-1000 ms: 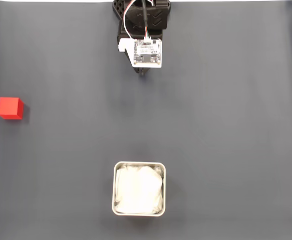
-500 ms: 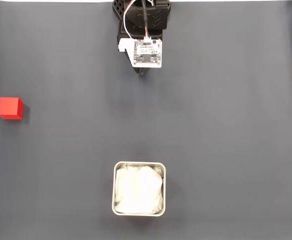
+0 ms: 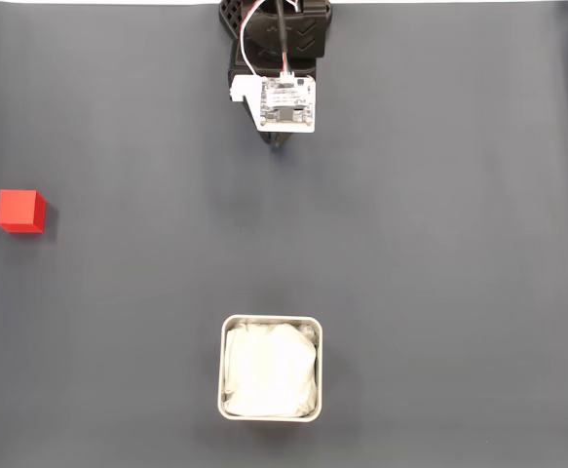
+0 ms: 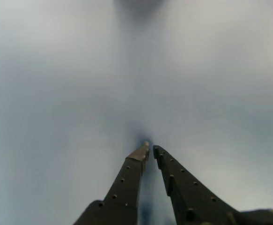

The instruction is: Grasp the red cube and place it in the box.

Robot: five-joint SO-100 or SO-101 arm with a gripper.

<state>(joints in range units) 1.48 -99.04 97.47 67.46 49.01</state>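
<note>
Fixed view from above first: the dark grey tabletop (image 3: 439, 244) spreads across the picture, and the box (image 3: 270, 367) sits low in the middle, square with rounded corners, pale rim, a wrinkled white lining inside. We take the box as our landmark. The red cube (image 3: 20, 211) rests far off to the box's left and higher in the picture, near the left edge, flat on the tabletop and well apart from everything. Straight up the picture from the box, at the top edge, stands the black arm (image 3: 276, 39), with red and white wires running down to a small white circuit board (image 3: 285, 103) on its upper side. There is fine print on that board, but it's too small to read. A dark tip of the pincer (image 3: 279, 144) peeks out just below the board, well apart from the box and from the cube.

Now the wrist view: two dark perforated fingers (image 4: 127, 183) rise from the bottom edge, and the pincer (image 4: 149, 149) is clenched, tips nearly meeting with just a sliver between them, nothing held. Behind them the tabletop is a pale, blurred surface.
</note>
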